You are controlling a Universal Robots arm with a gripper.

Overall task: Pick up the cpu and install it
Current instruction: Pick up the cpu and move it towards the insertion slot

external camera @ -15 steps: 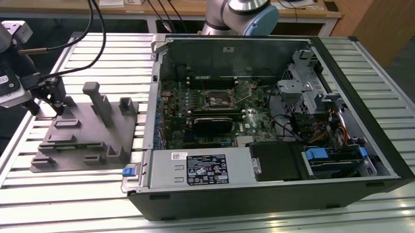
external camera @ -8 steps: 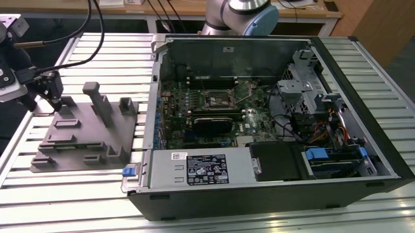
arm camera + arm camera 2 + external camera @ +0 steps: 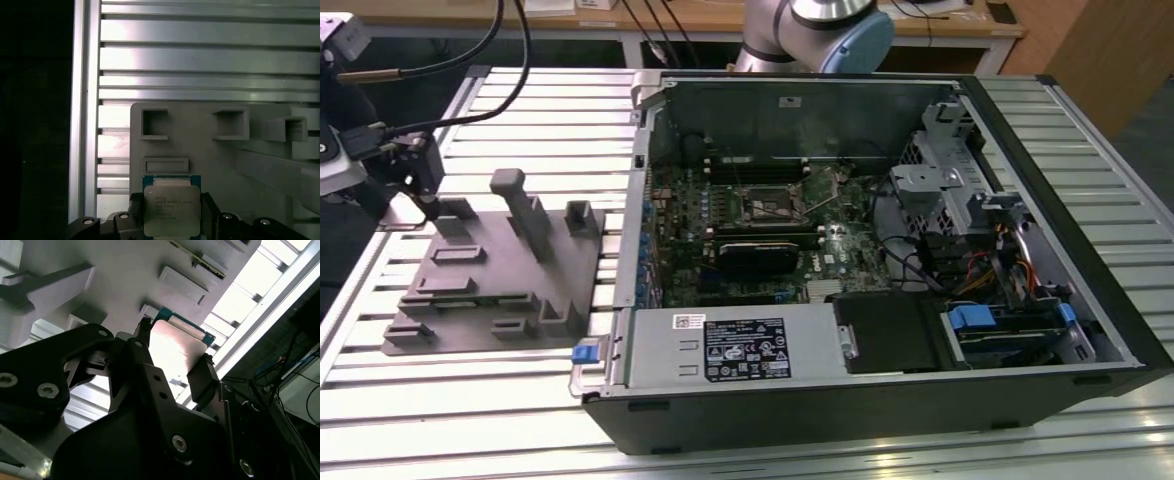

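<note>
**CPU pinched between two fingers at the tray's outer corner**

At about nine o'clock in the exterior view, the end effector (image 3: 426, 200) hangs low over the outer corner of the grey tray (image 3: 480, 285). The tray lies flat on the slatted tabletop (image 3: 400, 400). In both wrist views the two fingers (image 3: 136, 216) (image 3: 202, 377) stand narrowly apart, closed against two opposite edges of the cpu (image 3: 171, 212) (image 3: 176, 342).

That side grip leaves the pale metal top facing up and the underside untouched, which I judge suits a part that must go flat into a socket. The cpu is between the fingertips well above the tray's surface, beside a shallow rectangular recess (image 3: 166, 165). It is clear of the tray, not resting on it. The tray's upright blocks (image 3: 507, 185) and pockets probably seat parts at fixed spots, so the arm can find them.

Toward three o'clock from the tray lies the open computer case (image 3: 881, 400). It is laid on its side so the motherboard (image 3: 720, 230) faces up and can be reached from above. The dark square socket (image 3: 767, 205) sits near the middle of the board, well apart from the cpu. Its centre looks dark, so I judge it unfilled.

Counted:
- one cpu
- one end effector with two fingers
- one tray
- two square pockets (image 3: 155, 123) (image 3: 230, 123) in the first wrist view
- one case
- one socket
</note>
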